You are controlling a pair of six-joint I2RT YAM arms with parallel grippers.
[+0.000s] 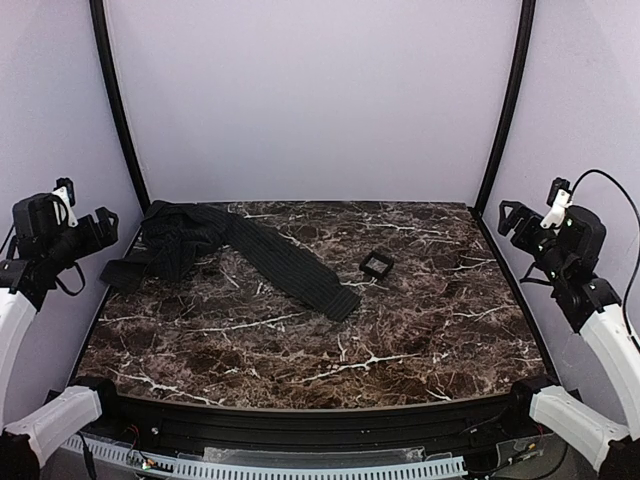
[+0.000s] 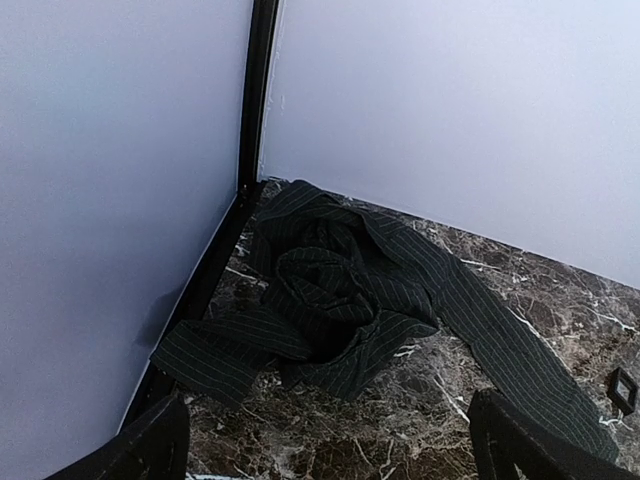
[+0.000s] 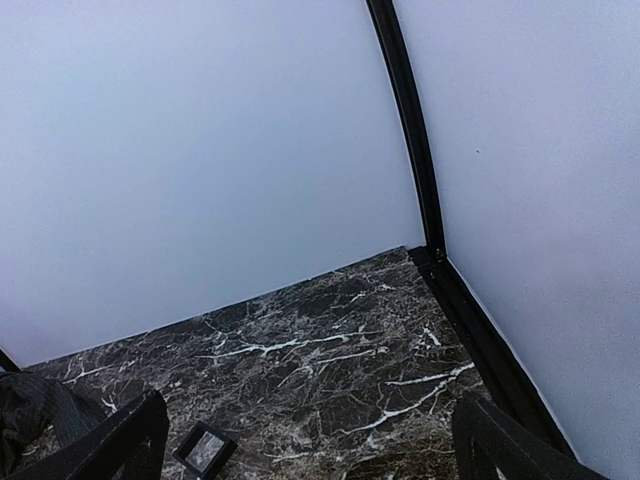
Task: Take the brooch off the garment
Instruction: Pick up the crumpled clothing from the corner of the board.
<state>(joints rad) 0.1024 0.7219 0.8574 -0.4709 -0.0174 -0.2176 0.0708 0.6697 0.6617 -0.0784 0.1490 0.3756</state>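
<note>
A: So, where does the brooch lie from either arm?

B: I cannot find it. No orange or cream shows in any view. My guess is that it is tucked in a fold or on the underside of the garment (image 1: 190, 245), or is too small to pick out.

A: And the garment itself?

B: It is heaped at about 10 o'clock on the table (image 1: 420, 350) in the top view, close against the left wall. One long striped band runs out of the heap toward 4 o'clock and ends near the table's middle, so its long axis is 10 to 4.

A: Which arm is nearer?

B: The left gripper (image 2: 329, 400), by far. It hangs over the table's left edge. In its own camera the heap sits dead ahead at 12 o'clock, with the band trailing off toward 4. The right gripper (image 3: 311, 398) hangs at the opposite edge, well apart from the heap. Its camera catches only a scrap of cloth at 8 o'clock, near the small black box (image 3: 205, 450).

A: Jaws?

B: Both are spread wide, with nothing between the fingers and touching nothing.

A: What does the next move turn on?

B: As I judge it, on finding the pin. The left arm would reach straight ahead at 12 o'clock into the heap and open the folds until the brooch shows.
</note>
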